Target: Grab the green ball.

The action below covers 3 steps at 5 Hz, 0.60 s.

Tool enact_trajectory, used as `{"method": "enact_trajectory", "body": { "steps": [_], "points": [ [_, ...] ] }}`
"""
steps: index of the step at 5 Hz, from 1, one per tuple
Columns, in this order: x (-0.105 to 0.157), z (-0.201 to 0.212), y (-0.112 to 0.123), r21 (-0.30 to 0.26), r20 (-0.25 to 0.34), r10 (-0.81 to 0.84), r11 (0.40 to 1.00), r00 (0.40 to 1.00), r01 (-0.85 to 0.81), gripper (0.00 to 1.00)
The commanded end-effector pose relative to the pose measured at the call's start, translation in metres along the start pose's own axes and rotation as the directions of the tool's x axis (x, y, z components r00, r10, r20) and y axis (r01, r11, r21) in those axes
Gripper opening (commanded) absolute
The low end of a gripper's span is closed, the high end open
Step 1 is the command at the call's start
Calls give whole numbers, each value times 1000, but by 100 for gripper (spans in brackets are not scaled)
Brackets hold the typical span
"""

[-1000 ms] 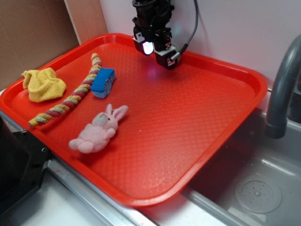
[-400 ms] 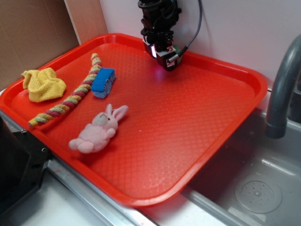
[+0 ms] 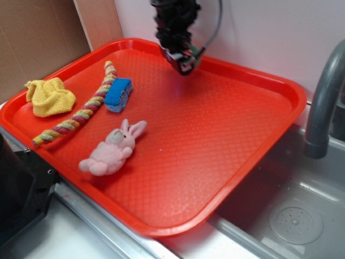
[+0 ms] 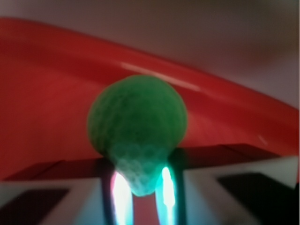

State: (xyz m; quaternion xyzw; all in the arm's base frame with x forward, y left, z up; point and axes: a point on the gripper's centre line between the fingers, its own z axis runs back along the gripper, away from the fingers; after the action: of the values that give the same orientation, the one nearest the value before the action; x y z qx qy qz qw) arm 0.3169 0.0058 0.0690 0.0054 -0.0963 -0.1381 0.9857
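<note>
The green ball (image 4: 137,119) fills the middle of the wrist view, and its lower part is pinched between my two glowing fingers (image 4: 121,197). My gripper (image 4: 139,187) is shut on it. In the exterior view my gripper (image 3: 182,58) hangs at the far edge of the red tray (image 3: 226,140), close to the back rim. Only a sliver of the green ball (image 3: 192,52) shows beside the fingers there. I cannot tell whether the ball touches the tray.
On the tray's left half lie a pink plush bunny (image 3: 113,148), a striped rope (image 3: 81,110), a blue sponge (image 3: 118,93) and a yellow cloth (image 3: 49,97). A white wall stands just behind the gripper. A grey faucet (image 3: 323,102) and sink (image 3: 291,216) are at the right.
The fingers stood wide apart a second ago and have closed together on the green ball. The gripper has also turned and shifted slightly.
</note>
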Motion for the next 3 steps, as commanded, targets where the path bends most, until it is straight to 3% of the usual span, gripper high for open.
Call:
{"method": "enact_trajectory", "body": {
  "steps": [1, 2, 3],
  "points": [
    [-58, 77, -1, 70, -44, 365, 930, 930, -362, 0],
    [-83, 94, -16, 115, -25, 484, 870, 874, -479, 0],
    [-85, 96, -23, 124, -32, 478, 873, 878, -471, 0]
  ]
}}
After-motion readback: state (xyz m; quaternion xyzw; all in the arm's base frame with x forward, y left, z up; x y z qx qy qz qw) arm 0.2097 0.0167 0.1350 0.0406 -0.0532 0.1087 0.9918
